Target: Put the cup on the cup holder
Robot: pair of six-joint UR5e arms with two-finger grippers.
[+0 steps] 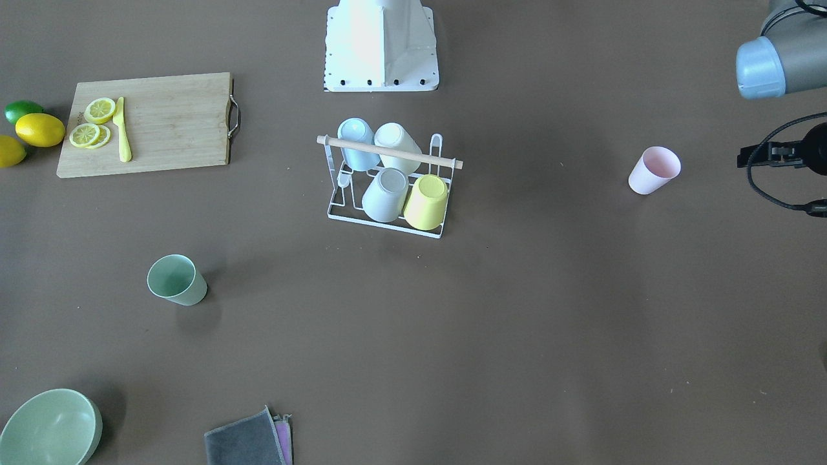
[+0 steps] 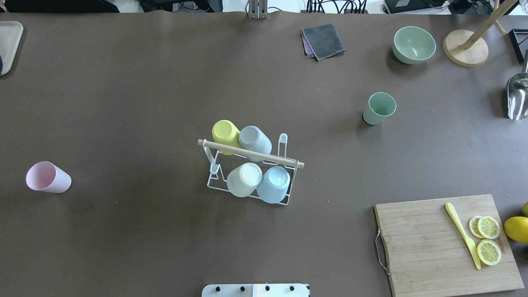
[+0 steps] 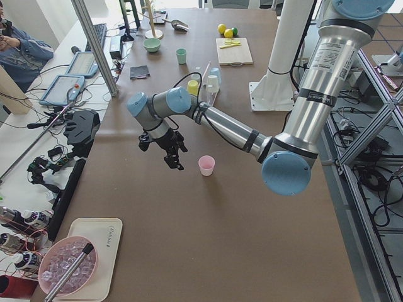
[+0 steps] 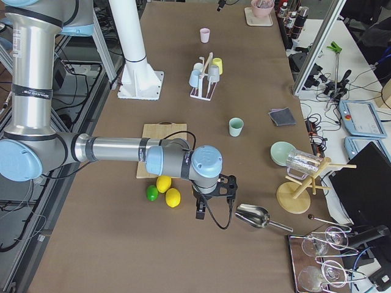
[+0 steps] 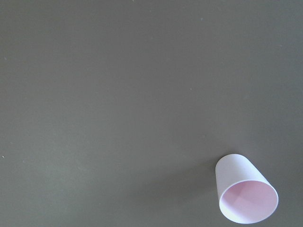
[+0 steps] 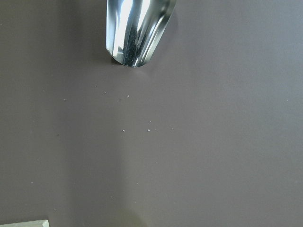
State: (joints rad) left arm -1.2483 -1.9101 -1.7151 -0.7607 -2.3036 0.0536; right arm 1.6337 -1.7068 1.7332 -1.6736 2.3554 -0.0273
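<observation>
Near the left end of the brown tabletop, about midway between its near and far edges, a pale pink plastic cup is seen standing upright, mouth up, its long axis vertical. The left gripper is hung above the table close beside it, fingers pointing down. No cup is seen in it, and the jaws are spread. In the left wrist view the cup is caught only in the lower right corner, so it is judged to lie off to one side of the gripper rather than under it (a sideways shift would be needed before any descent). At mid-tabletop the cup holder, a small white wire rack topped by a light wooden rod, is set with that rod running roughly along the table's length. Four upended cups are carried on it, and two prongs are bare. Farther off, toward the far right corner, a mint green cup stands upright. It is nearer the right gripper, which hangs by the right end beside a shiny metal scoop, its jaws likewise spread. A small mark is stamped on the bamboo cutting board, too small to be read.
</observation>
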